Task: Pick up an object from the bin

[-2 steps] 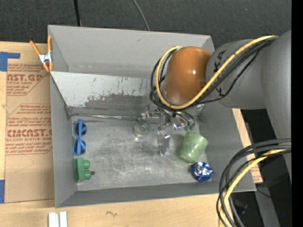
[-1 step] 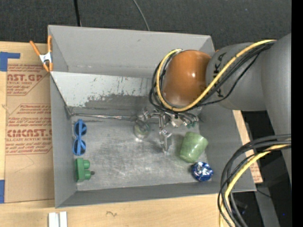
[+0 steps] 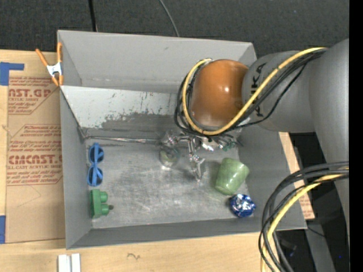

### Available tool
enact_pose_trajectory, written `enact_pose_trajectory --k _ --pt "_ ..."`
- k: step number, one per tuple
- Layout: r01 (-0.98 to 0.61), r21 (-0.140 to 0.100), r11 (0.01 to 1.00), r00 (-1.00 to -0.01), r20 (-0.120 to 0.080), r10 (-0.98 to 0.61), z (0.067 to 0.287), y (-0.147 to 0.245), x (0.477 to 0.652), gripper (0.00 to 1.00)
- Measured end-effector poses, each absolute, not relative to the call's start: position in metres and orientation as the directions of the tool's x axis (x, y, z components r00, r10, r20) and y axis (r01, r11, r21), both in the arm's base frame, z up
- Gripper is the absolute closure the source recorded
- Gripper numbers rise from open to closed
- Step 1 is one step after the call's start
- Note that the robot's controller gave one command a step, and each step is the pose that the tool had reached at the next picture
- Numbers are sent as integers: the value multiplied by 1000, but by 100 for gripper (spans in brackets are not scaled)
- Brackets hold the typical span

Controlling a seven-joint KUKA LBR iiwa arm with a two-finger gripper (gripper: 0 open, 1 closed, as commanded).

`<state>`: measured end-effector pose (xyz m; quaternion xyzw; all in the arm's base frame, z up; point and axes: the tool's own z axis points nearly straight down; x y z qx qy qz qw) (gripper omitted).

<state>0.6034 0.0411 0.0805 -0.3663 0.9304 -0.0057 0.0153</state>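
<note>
My gripper hangs low over the middle of the bin floor, just under the orange wrist cover. A pale green cup-shaped thing lies on its side just to the gripper's right, apart from it. A small blue-and-white ball rests below that, near the bin's front right corner. Nothing shows in the gripper.
A blue spectacle-shaped piece lies along the left wall. A green blocky toy sits in the front left corner. The arm and its cables cover the bin's right back part.
</note>
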Motion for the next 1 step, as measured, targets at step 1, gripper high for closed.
enact_pose_trajectory --k 1 --pt "-682 -21 731 -730 -39 -683 86 47 607 100"
